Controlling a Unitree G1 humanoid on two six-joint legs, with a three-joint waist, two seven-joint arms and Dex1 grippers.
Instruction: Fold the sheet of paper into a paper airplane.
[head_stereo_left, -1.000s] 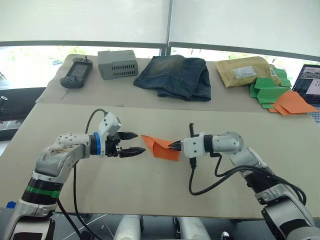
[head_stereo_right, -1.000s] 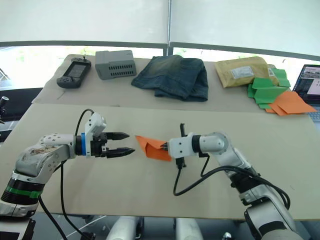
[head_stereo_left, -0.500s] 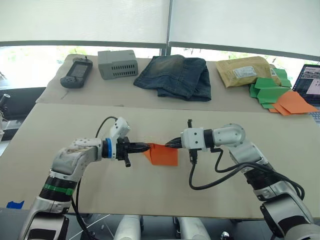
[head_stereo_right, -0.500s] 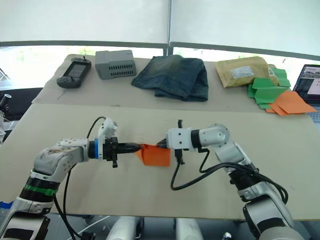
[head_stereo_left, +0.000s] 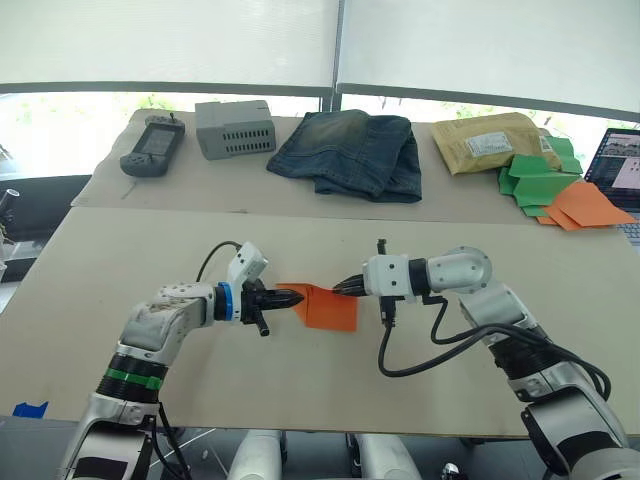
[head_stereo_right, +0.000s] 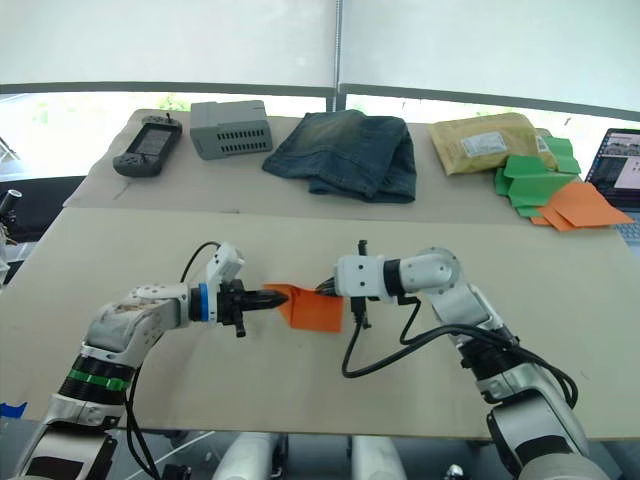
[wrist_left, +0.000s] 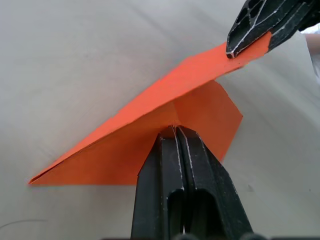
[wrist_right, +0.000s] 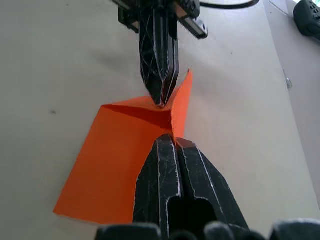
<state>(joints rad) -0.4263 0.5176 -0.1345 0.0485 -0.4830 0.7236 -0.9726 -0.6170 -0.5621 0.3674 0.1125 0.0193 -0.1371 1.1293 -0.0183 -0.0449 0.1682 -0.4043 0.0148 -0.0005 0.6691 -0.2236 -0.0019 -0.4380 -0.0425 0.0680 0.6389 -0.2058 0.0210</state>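
Nearest you, on the front table (head_stereo_left: 300, 390): the sheet of paper (head_stereo_left: 325, 308), orange and partly folded, one flap raised. Your left gripper (head_stereo_left: 296, 296) has its fingers pressed together on the sheet's left edge; your right gripper (head_stereo_left: 340, 288) pinches the raised flap from the opposite side, tips nearly meeting. A black cable (head_stereo_left: 400, 365) loops beneath your right arm.

Far table, left to right: handheld game console (head_stereo_left: 150, 146), grey vented box (head_stereo_left: 235, 128), folded jeans (head_stereo_left: 350, 152), padded envelope (head_stereo_left: 495, 142) with a label too small to read, pile of green and orange folded papers (head_stereo_left: 555, 190), laptop (head_stereo_left: 622, 165) at the edge.
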